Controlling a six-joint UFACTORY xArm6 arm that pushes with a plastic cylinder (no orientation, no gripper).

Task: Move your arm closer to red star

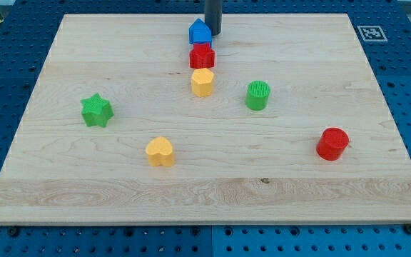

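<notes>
The red star [201, 56] sits near the view's top centre, in a tight column between a blue block [200, 32] above it and a yellow hexagonal block [203, 82] below it. My tip [212, 34] is the lower end of the dark rod coming down from the view's top edge. It stands just right of the blue block, touching or nearly touching it, and a little above and to the right of the red star.
A green cylinder [257, 95] stands right of the yellow hexagon. A red cylinder [332, 143] is at the lower right. A green star [96, 110] is at the left, a yellow heart [160, 151] below centre. The wooden board [377, 200] lies on a blue pegboard.
</notes>
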